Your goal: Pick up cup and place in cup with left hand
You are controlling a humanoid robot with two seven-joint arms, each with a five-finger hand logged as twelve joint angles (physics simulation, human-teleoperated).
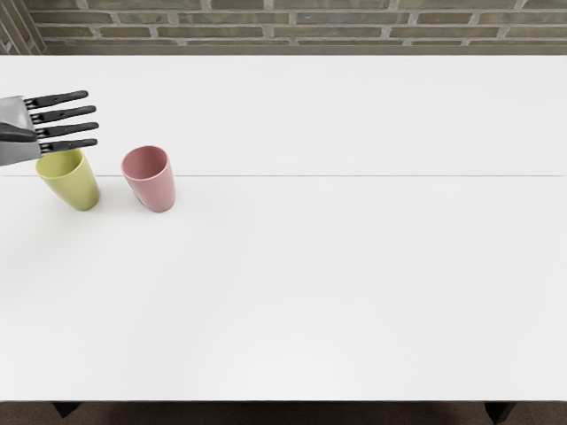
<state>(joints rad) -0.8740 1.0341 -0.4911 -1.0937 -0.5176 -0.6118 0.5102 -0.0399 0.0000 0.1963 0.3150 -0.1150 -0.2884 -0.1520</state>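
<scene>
Two cups stand near each other on my white surface point(337, 283): yellow-green cup point(78, 188), pink cup point(156, 188). My left robot hand point(32, 131), opened wide, partly hides the former.

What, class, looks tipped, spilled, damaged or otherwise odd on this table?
Nothing clearly stands out. The yellow-green cup and the pink cup stand upright on the white table, with no spill or damage visible. The left hand, fingers spread, hides part of the yellow-green cup's rim, so that part cannot be checked.
</scene>
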